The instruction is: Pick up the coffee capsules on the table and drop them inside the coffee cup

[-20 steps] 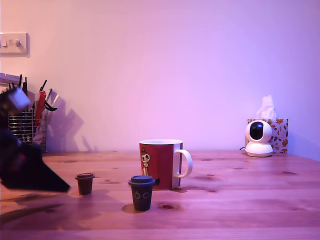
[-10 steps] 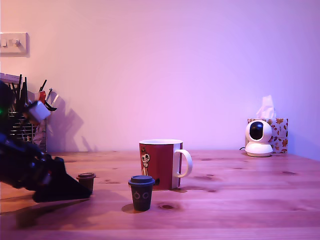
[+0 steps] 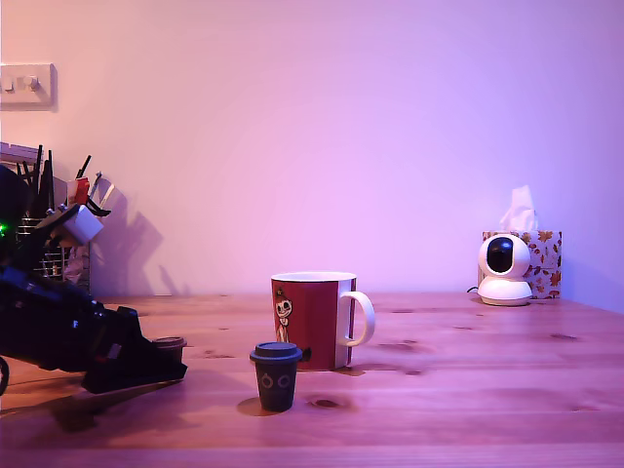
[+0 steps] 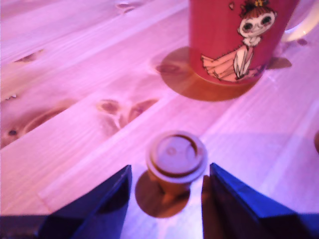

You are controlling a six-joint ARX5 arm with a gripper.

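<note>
pincer low at the brown capsule, jaws apart

the brown capsule (image 4: 176, 158) stands upright on the bench (image 3: 468, 390), lid up, long axis vertical, between the two spread fingers (image 4: 102, 201) of the pincer (image 3: 166, 363), with a thin gap on each side in the wrist view. the grey capsule (image 3: 276, 375) also stands upright, nearer the camera and well apart to the exterior view's right, bare bench all round it. the mug (image 3: 314, 319) stands behind it, handle toward the exterior view's right, its figure facing the pincer. against half a second ago, the pincer has moved on to the exterior view's right and now flanks the brown capsule; capsules and mug have not shifted. a utensil holder (image 3: 44, 255) stands behind the arm.
</note>
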